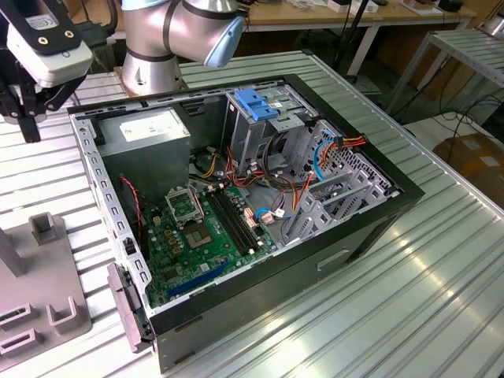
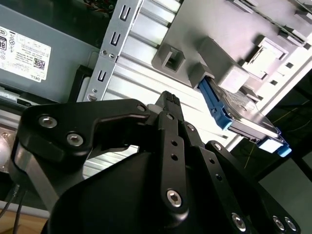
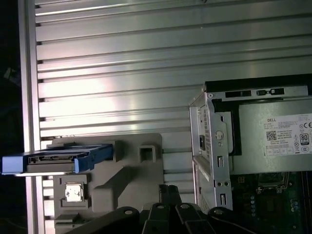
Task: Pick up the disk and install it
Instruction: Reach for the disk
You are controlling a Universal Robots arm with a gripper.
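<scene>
Gripper [image 2: 168, 100] inspected in both wrist views: jaws together, tip against tip, nothing clamped between them. In the exterior view the gripper [image 1: 24, 118] hangs outside the computer case [image 1: 354, 244], above the slatted table [image 1: 394, 315], not touching any item. The disk [image 3: 48, 157] stands on its edge in a slot of the grey holder [image 3: 131, 175], blue side rail uppermost, well apart from the jaws and off to one side of them; in the second wrist view the disk [image 2: 243, 122] lies beyond the fingertips, past a raised block of the holder [image 2: 204, 29]. The jaw tips sit over the near edge of that holder, close to the bare strip of table separating it from the case. On the opposite side of the jaws from the disk stands the case's perforated metal frame, with the power supply [image 3: 273, 141] just behind it, white sticker facing up. The power supply [image 1: 146, 134] occupies the corner of the case nearest the gripper. Farther from the jaws, inside the case, are the green motherboard [image 1: 205, 228] and the metal drive cage [image 1: 256, 106] with its blue plastic tab raised. Disk not yet picked up; it rests in the holder [image 1: 47, 291], clear of the case.
</scene>
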